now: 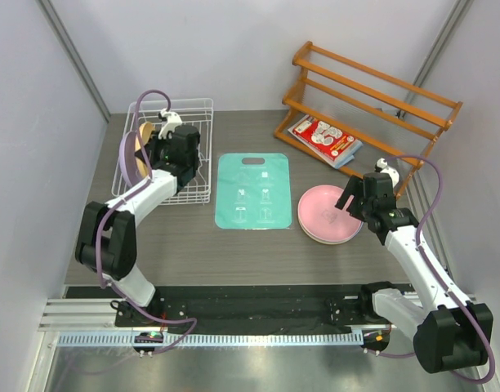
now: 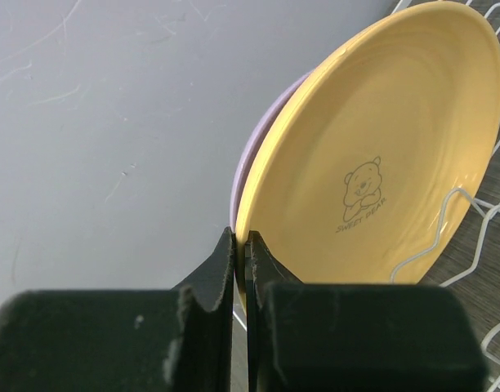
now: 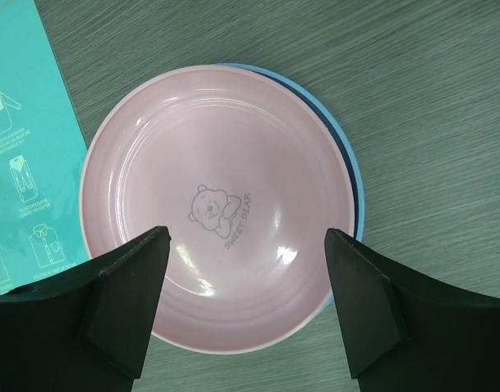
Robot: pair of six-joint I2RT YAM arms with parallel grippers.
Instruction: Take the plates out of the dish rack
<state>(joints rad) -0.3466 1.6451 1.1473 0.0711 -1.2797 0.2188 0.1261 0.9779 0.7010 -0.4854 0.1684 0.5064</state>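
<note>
The white wire rectangular dish rack [image 1: 210, 155] holds 2 plates, both standing on edge at its left side. One is a round yellow-orange plastic plate with a bear print [image 2: 372, 163]. Just behind it, and apparently touching it, is a round lilac plastic plate [image 2: 262, 143] that shows its rim and a good part of its face. The left gripper [image 2: 242, 245] is inside the rack, its fingers drawn together to a narrow slit at the yellow-orange plate's rim. They appear clamped on that rim, though the contact is partly hidden.

Well to the right of the rack, beyond a flat teal rectangular mat [image 1: 252, 190], a round pink plastic plate [image 3: 217, 204] lies on a round blue plastic plate [image 3: 350, 167]. That makes 2 plates already out. The right gripper [image 3: 246, 302] hangs over that stack, fingers spread wide and holding nothing.

The pinch is shallow and sits on a smooth rim, so the yellow-orange plate could pivot or slip as it lifts. Its lower edge sits among the rack's wires and could snag, dragging the light rack along. The lilac plate may topple once its neighbour leaves.
</note>
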